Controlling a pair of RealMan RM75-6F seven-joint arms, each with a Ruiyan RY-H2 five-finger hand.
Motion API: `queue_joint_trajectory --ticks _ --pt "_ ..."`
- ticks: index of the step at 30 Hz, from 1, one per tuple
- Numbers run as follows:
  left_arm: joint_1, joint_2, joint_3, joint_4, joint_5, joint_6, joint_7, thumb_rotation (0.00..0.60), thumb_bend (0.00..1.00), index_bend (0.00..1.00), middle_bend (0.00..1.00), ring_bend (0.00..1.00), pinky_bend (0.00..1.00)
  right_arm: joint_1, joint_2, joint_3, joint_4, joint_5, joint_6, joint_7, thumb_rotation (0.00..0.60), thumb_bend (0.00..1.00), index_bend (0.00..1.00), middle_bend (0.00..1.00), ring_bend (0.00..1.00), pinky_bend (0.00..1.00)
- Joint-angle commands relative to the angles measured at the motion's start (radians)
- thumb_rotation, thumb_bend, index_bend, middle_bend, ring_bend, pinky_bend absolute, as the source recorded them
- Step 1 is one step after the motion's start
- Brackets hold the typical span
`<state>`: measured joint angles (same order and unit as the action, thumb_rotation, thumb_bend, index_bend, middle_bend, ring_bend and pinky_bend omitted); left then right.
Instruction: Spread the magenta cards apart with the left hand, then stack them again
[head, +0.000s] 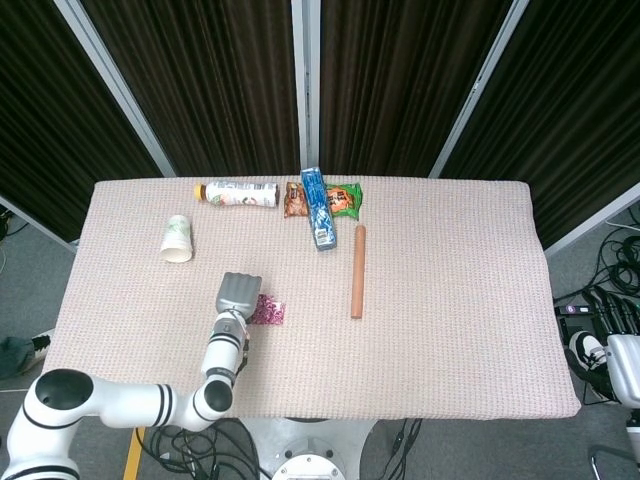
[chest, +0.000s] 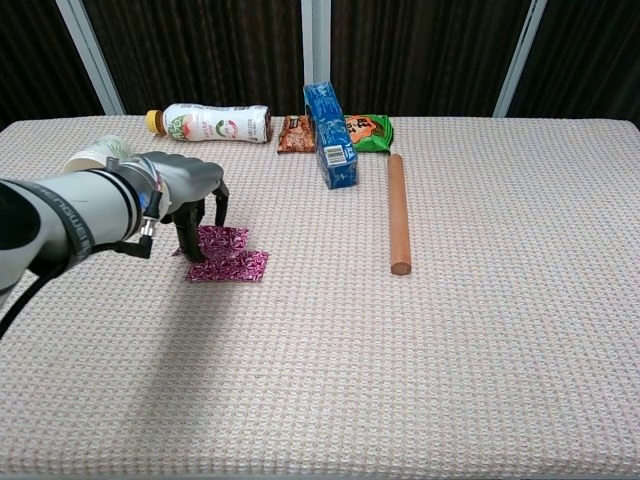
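Magenta cards (chest: 228, 255) overlap near the table's front-left, not squared. Left hand (chest: 190, 190) rests fingertips on the upper card, gripping nothing. Risk – the woven cloth (chest: 480, 340) snags an edge, so the card buckles or skews instead of sliding flush.

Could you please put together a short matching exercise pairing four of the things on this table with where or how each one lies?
Things:
1. bottle
2. wooden rod
3. paper cup
4. magenta cards

States:
A. overlapping, under the left hand's fingertips
B. lying alone, right of the blue box
C. on its side at the far edge, cap pointing left
D. tipped over near the table's left edge

Pairs: 1-C, 2-B, 3-D, 4-A
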<state>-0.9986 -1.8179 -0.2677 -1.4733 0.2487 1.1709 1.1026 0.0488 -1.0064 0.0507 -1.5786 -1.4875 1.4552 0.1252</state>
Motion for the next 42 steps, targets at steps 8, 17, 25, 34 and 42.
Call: queue_joint_trajectory --ticks 8,17,25,34,42 --pt "-0.053 -0.071 -0.008 0.026 -0.064 0.053 0.079 0.600 0.26 0.45 0.81 0.82 0.89 -0.001 -0.002 0.000 0.016 0.004 -0.004 0.017 0.542 0.24 0.04 0.02 0.00 0.00" --pt "-0.055 -0.094 -0.020 0.077 -0.105 0.061 0.106 0.600 0.26 0.45 0.81 0.82 0.89 0.001 -0.006 0.000 0.028 0.004 -0.009 0.029 0.543 0.24 0.04 0.02 0.00 0.00" --pt "-0.055 -0.097 -0.036 0.082 -0.121 0.049 0.115 0.600 0.25 0.44 0.81 0.82 0.89 -0.002 -0.003 0.000 0.027 0.005 -0.005 0.029 0.542 0.24 0.04 0.02 0.00 0.00" --pt "-0.064 -0.110 -0.047 0.091 -0.128 0.043 0.127 0.600 0.25 0.41 0.81 0.82 0.89 -0.005 0.000 0.000 0.025 0.007 -0.003 0.027 0.546 0.24 0.04 0.02 0.00 0.00" --pt "-0.064 -0.114 -0.049 0.096 -0.136 0.041 0.134 0.600 0.25 0.39 0.81 0.82 0.89 -0.004 0.001 0.001 0.026 0.009 -0.004 0.028 0.537 0.24 0.04 0.02 0.00 0.00"
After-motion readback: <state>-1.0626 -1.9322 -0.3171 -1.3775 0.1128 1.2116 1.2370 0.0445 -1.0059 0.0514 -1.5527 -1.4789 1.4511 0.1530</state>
